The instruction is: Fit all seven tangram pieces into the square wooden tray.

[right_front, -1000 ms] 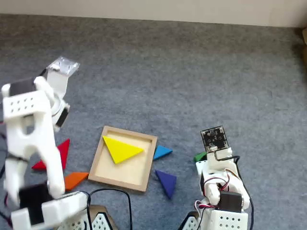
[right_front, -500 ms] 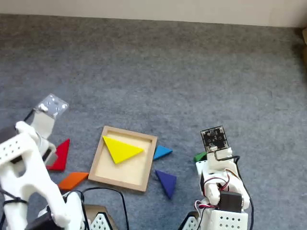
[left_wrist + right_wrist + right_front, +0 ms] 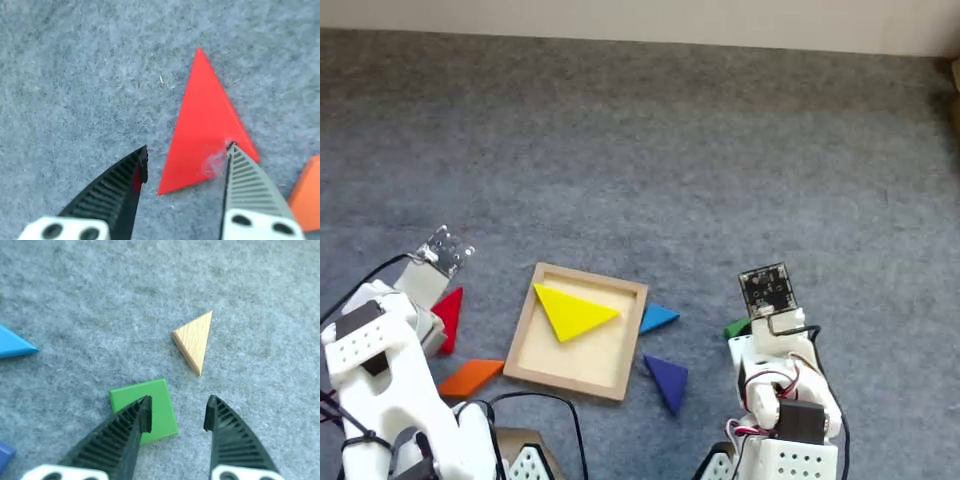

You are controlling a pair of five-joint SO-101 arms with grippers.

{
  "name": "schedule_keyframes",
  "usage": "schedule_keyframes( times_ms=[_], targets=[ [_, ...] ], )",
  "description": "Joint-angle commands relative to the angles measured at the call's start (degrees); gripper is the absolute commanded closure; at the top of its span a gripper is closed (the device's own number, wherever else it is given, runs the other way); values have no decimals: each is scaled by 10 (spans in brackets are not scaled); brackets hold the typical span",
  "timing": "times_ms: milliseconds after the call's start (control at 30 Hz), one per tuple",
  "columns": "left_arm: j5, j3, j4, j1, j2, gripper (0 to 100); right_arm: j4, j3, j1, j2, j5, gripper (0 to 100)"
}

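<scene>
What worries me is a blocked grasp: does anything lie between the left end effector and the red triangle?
Nothing visible does. The left end effector hangs open over the red triangle, one fingertip beside its wide end, the other over the triangle itself. The orange piece lies aside, clear of it.

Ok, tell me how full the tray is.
Mostly empty: just the yellow triangle lies in the tray; the red triangle and orange piece sit outside it.
</scene>
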Motion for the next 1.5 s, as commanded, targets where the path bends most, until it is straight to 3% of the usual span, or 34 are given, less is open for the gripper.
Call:
schedule_keyframes(
  times_ms=[0,433,800,967,1267,1467],
  targets=[
    [-9,13,-4,-2,1,736,1,53,7,-8,8,818],
    [-31,53,-2,15,1,736,1,53,7,-8,8,818],
    [13,78,9,45,1,736,1,53,7,-8,8,818],
    [18,38,93,48,2,736,1,53,7,-8,8,818],
    [53,-59,99,44,117,740,1,53,7,-8,8,818],
    [120,-146,101,44,176,740,1,53,7,-8,8,818]
  ],
)
